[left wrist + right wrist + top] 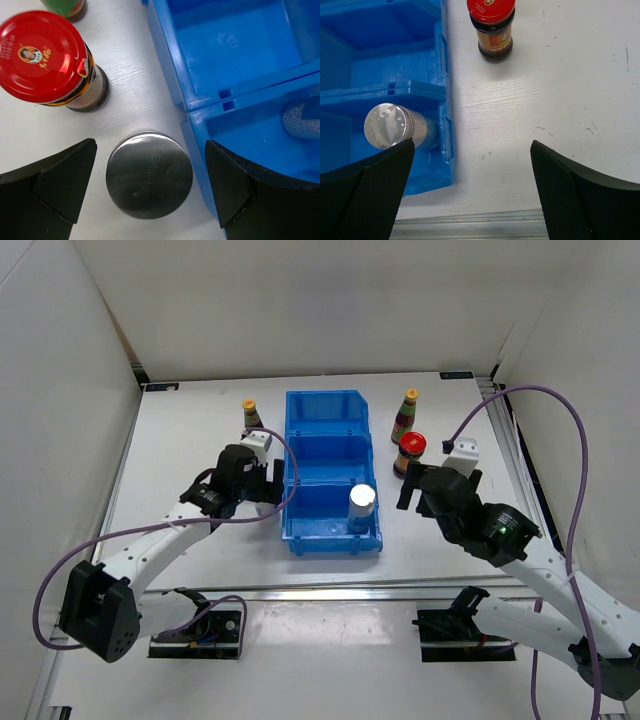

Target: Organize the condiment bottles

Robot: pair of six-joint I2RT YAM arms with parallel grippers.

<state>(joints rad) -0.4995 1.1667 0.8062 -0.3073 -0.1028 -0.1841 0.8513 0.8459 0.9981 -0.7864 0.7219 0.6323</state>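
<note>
The left fingers (60, 185) stood apart astride a silver cylinder (149, 174) beside the blue bin (167, 65), apparently positioned to grasp it; the right fingers (370, 195), also apart, held nothing; a second cylinder (387, 125) occupied the bin's near-edge compartment

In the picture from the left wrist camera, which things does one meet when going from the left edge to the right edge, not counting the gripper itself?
red-lidded jar → silver cylinder → blue bin
</note>
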